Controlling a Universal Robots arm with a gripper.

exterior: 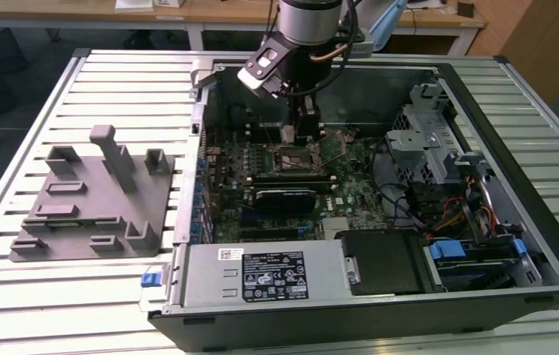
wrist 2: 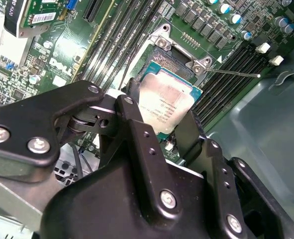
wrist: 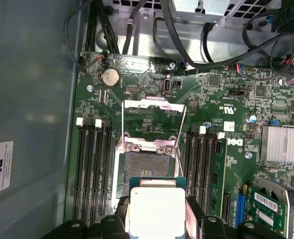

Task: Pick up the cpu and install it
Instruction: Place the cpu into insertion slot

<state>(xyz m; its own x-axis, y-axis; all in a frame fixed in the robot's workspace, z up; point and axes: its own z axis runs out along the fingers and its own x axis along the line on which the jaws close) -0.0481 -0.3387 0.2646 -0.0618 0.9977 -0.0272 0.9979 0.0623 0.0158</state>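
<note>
My claw (wrist 2: 161,117) pinches the cpu (wrist 2: 165,102) by two opposite edges and holds it over the open socket (wrist: 146,168) of the motherboard (wrist: 226,164). I judge the chip light, thin, stiff and fragile underneath: grip edges only.

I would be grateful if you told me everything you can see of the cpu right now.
The cpu is a flat square chip with a pale silvery metal top plate, faint print and a thin green rim. The gripper grips two opposite edges, holding it near the open socket, whose metal frame is swung up. It is not seated.
</note>
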